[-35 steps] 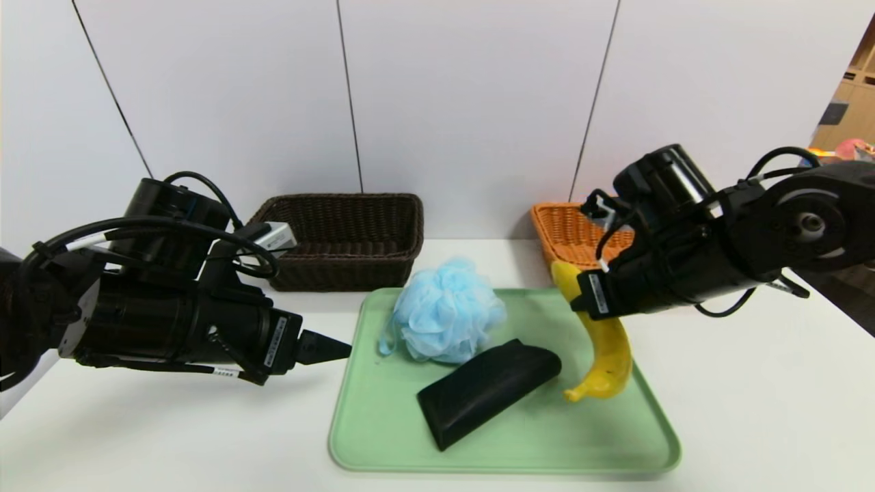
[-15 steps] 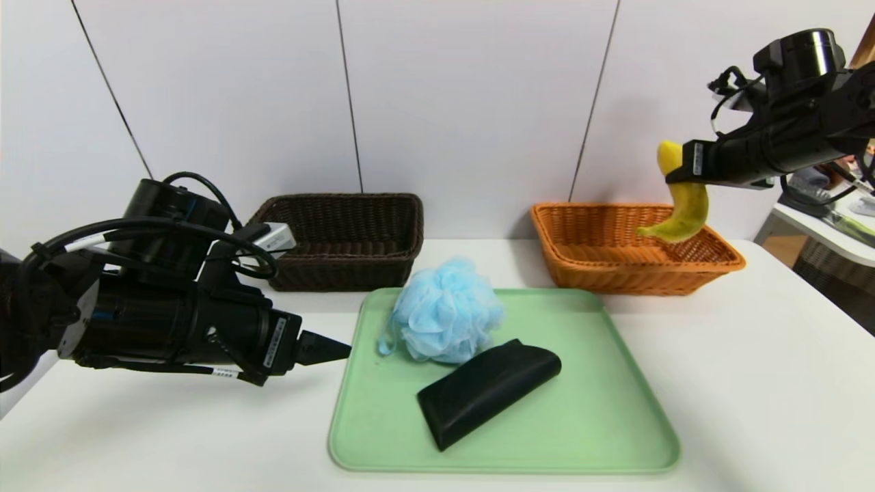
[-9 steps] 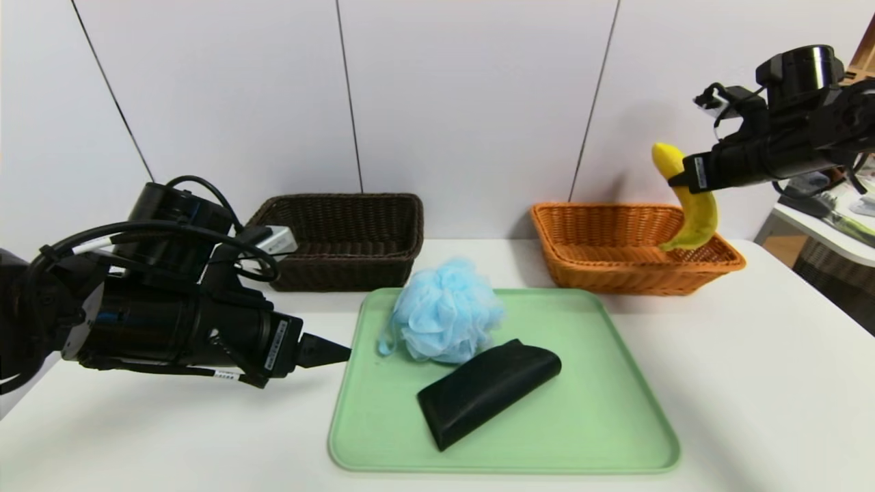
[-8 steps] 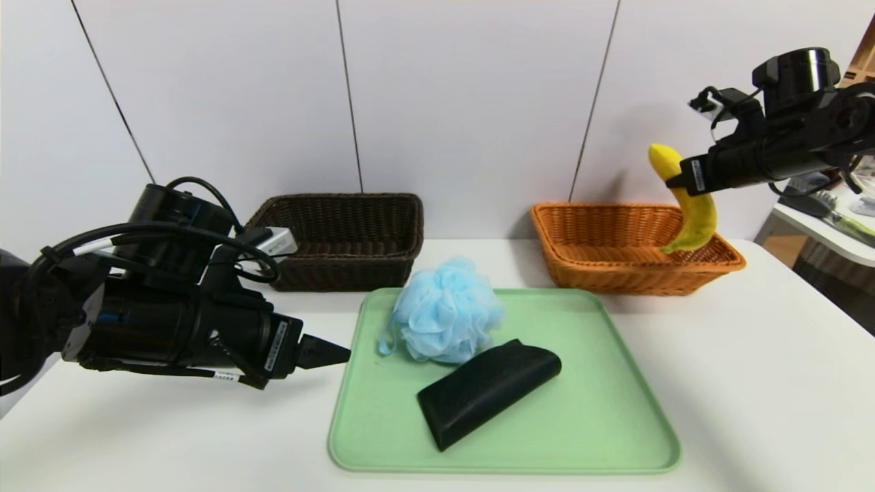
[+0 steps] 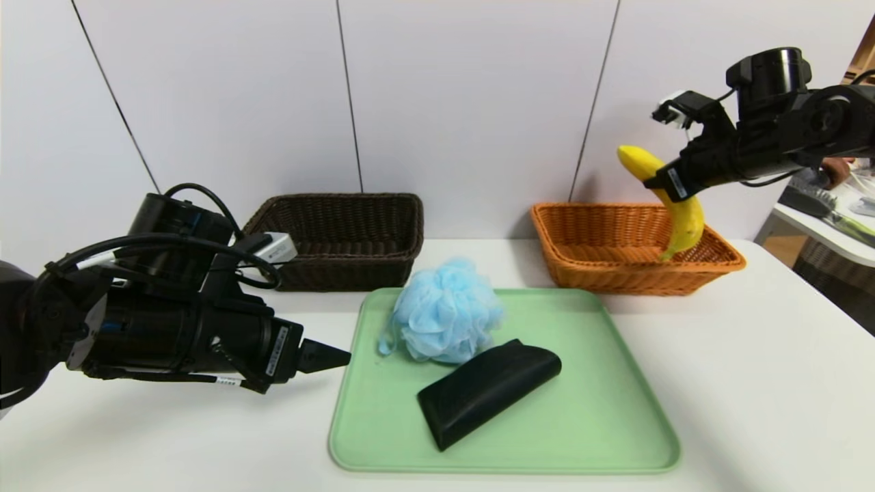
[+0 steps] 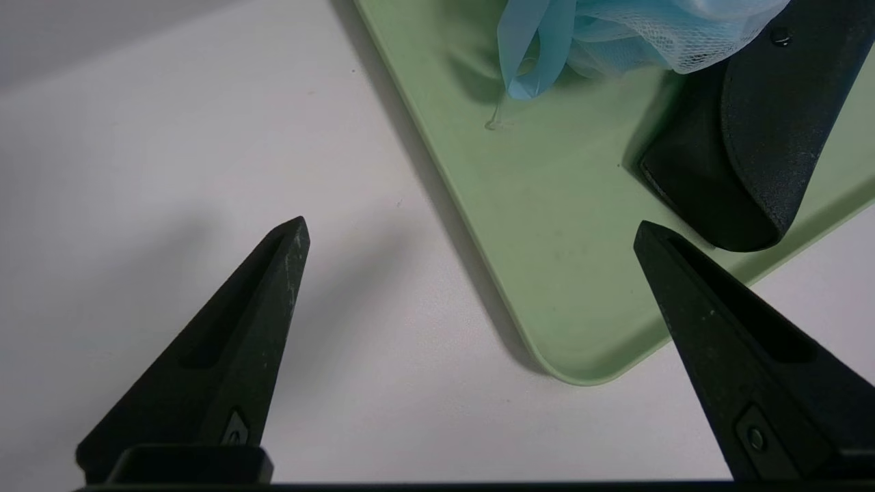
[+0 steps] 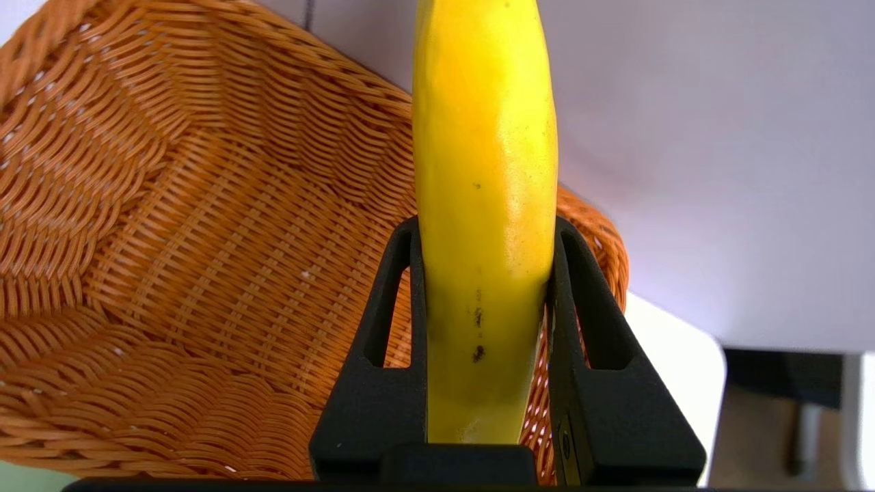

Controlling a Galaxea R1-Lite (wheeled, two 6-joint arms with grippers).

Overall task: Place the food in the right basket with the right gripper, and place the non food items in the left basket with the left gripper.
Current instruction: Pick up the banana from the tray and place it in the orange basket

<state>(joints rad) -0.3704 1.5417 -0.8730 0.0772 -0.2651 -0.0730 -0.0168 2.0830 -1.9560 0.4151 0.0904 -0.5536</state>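
Gripper (image 7: 487, 222) astride banana (image 7: 485, 205), brown-specked underneathRight gripper (image 7: 487, 222), wrist view: speckled banana (image 7: 485, 205)

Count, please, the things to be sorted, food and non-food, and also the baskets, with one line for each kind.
Food: 1 (long curved yellow banana, held by the right gripper)
Non-food items: 2 (round light-blue mesh bath puff, black wedge-shaped soft case)
Baskets: 2 (rectangular dark brown woven, rectangular orange woven)
Total: 5

The banana (image 5: 685, 222) hangs over the orange basket (image 5: 639, 272) now.
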